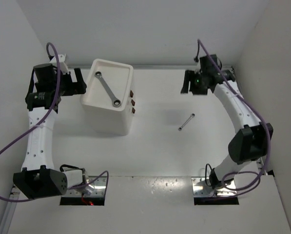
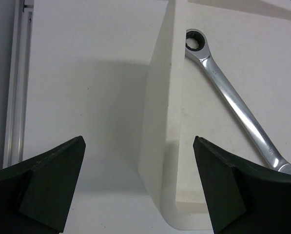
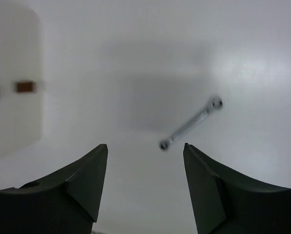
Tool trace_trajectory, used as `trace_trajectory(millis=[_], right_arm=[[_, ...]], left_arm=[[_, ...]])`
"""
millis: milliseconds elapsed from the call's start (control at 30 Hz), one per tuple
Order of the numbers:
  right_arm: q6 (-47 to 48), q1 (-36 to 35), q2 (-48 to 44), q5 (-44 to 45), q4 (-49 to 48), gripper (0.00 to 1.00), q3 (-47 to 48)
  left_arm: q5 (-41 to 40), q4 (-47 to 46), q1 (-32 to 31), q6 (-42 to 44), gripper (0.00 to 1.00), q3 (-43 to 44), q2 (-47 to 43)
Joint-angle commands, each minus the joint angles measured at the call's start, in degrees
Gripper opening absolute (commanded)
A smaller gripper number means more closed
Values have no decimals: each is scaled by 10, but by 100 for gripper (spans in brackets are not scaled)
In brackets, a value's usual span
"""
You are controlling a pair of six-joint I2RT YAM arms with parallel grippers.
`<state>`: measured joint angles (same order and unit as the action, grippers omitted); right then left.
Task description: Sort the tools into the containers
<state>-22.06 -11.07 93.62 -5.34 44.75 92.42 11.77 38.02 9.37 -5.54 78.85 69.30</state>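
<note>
Dark wedge-shaped fingers (image 2: 48,185) of the left claw (image 2: 138,141) stand as far apart as they go, with nothing between them. In the top view this claw (image 1: 77,80) sits just beside the left wall of the white plastic box (image 1: 106,121). In its own wrist view that wall's top edge (image 2: 160,122) runs up between the two fingers.

In the box's shallow top tray lies a long silver wrench (image 2: 233,100). It is polished and has a ring with a toothed inner edge at the far end. It lies diagonally across the tray (image 1: 107,88), and its other ringed end is toward the near right corner. Small red-brown handles (image 1: 132,100) line the box's right face.

The right claw (image 3: 145,146) is also parted, less widely, and is empty. It hangs above the white table (image 1: 160,151) at the far right (image 1: 188,82), touching nothing. Beyond its fingertips a small, thin silver wrench (image 3: 190,123) lies alone on the table at a slant, with a small round head at each end. It is well apart from the box (image 1: 186,122), between the box and the right arm.
</note>
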Motion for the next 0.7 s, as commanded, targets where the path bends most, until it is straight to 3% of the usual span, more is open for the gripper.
trace_trajectory(millis=[0,133,300,667], right_arm=[[-51,31,25,22,82,64,-131],[-87,47,68,2,53,59,-176],[-135,41,138,16,39,57,-124],[-192,41,190,39,33,56,-110]], left_arm=[[-4,-27,7,-32,100,16,-7],[-10,-27,7,-32,100,10,-7],[-22,-22,7,-32,100,4,-7],[-22,-22,7,-32,100,-2,8]])
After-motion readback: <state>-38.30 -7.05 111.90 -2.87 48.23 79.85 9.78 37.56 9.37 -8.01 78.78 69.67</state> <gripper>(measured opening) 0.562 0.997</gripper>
